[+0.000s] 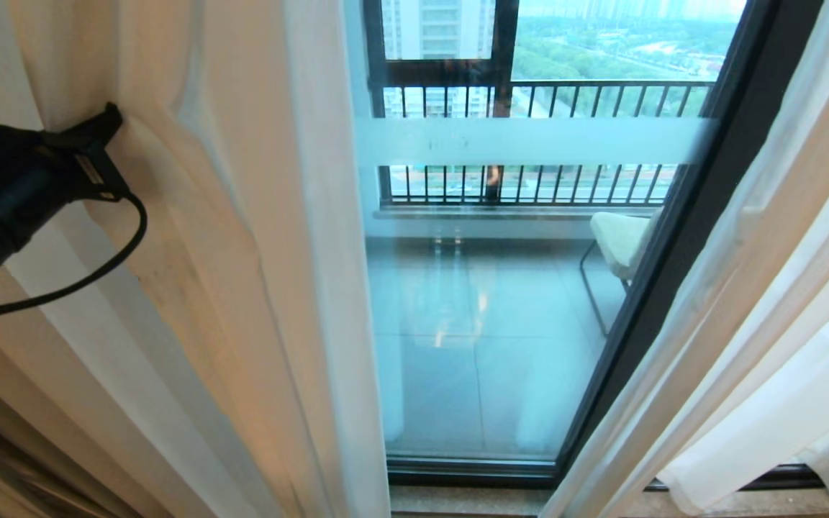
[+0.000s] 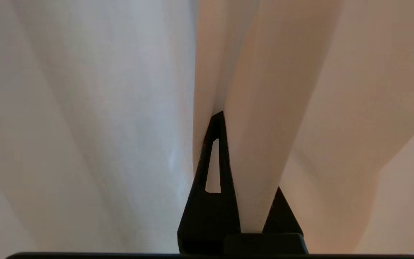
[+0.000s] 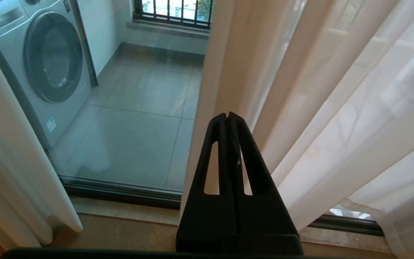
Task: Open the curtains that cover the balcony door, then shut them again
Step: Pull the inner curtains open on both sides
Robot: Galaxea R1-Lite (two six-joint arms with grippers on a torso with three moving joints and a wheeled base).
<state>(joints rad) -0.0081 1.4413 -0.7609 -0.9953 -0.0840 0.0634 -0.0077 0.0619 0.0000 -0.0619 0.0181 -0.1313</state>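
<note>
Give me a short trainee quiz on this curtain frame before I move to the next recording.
1. True or false: the curtains fully cover the balcony door.
2. Fill in: the right gripper holds nothing and its jaws are ____.
3. Which one clamps a fold of curtain fabric? A) left gripper B) right gripper C) neither

Key: 1 false, since glass shows between the parted panels; 2 shut; 3 A.
</note>
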